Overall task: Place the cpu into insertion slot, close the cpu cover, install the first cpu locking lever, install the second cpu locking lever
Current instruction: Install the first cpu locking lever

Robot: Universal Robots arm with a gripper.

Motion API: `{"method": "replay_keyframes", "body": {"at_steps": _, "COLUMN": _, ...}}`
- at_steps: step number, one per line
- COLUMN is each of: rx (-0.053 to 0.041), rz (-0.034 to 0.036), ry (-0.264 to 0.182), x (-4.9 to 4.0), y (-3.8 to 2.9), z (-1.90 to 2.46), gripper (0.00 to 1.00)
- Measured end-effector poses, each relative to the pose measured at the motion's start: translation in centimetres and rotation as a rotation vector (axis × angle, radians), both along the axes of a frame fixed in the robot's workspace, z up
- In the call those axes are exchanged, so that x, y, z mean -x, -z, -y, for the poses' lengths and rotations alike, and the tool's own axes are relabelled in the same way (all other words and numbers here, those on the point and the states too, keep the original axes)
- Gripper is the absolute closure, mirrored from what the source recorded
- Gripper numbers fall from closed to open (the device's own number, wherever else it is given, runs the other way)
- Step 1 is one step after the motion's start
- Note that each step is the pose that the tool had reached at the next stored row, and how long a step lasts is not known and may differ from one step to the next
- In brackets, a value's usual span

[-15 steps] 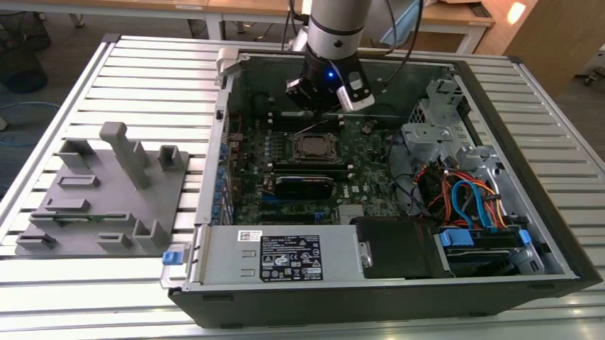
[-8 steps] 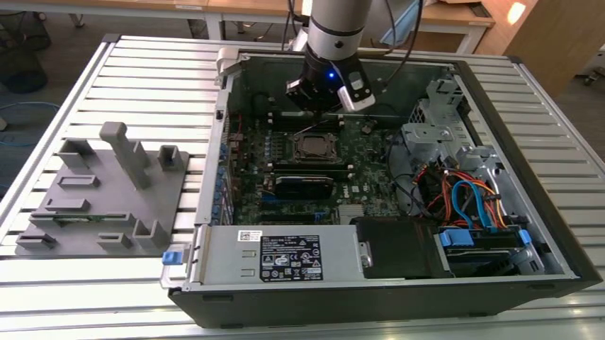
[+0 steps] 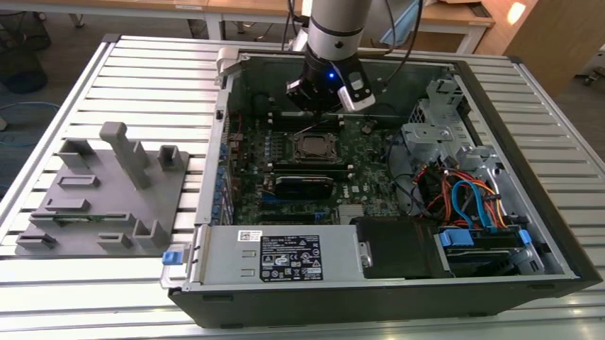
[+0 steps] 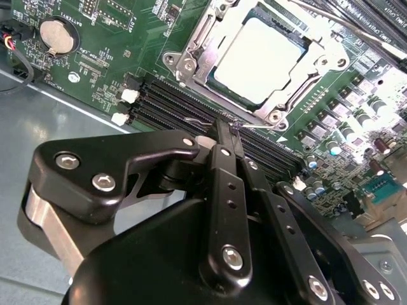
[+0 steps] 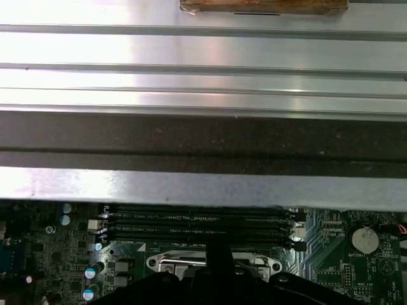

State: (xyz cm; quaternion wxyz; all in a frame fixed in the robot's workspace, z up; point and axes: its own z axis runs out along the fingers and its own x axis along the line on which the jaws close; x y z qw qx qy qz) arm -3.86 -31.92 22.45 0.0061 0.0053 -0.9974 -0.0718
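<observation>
Inside an open desktop computer case (image 3: 529, 234) lying on a slatted metal table (image 3: 142, 78), the robot arm (image 3: 336, 28) is reaching down over the green motherboard (image 3: 248, 166), its gripper (image 4: 226, 130) hanging just beside the processor socket. In the second wrist view the black fingers (image 4: 222, 184) are pressed together into a narrow tip, closed, with a thin wire locking lever (image 4: 206, 119) lying right at that tip; whether the fingers are actually pinching the wire cannot be told. Just beyond the tip, the cpu (image 4: 261, 54) is sitting in the insertion slot (image 4: 304, 47), its pale metal top showing through the window of the cpu cover (image 4: 203, 44), which is lying flat around the chip. The long black memory slots (image 4: 165, 105) are running between the gripper and the socket, and a round coin battery (image 4: 56, 35) is sitting on the board well apart from both. In the first wrist view the same memory slots (image 5: 197, 225) are lying beside the socket's silvery frame (image 5: 175, 260), under the case's metal edge. In the exterior view the socket (image 3: 315, 147) is sitting near the middle of the board, just below the gripper (image 3: 326, 99). A grey parts fixture (image 3: 104, 191) is standing on the table at the exterior view's left, and blue and orange cables (image 3: 472, 202) are bunching at the right of the case.
</observation>
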Motion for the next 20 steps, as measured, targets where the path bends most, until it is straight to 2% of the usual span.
{"method": "replay_keyframes", "body": {"at_steps": 20, "rx": -0.0002, "rz": 0.0001, "ry": 0.000, "x": -0.66, "y": 0.72, "z": -0.05, "gripper": 0.90}}
